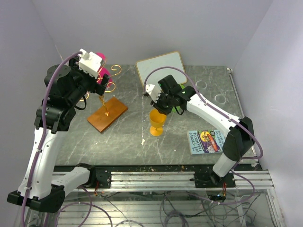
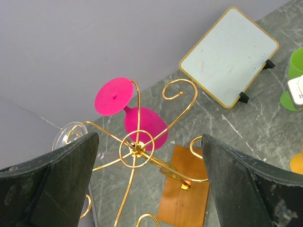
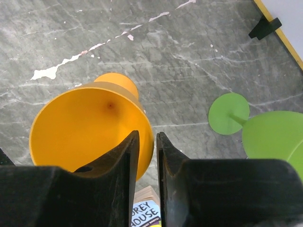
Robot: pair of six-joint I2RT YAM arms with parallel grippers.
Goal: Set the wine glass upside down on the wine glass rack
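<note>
Fingers of the right gripper hide the near rim of the orange glass and most of the book. The green glass runs off the right edge.

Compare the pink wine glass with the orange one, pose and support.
Pose: the pink wine glass hangs upside down, foot up; the orange wine glass stands upright, mouth up.
Support: the pink one hangs from the wine glass rack; the orange one stands on the table, the right gripper closing on its rim.
Shared: both are opaque, stemmed glasses.
</note>
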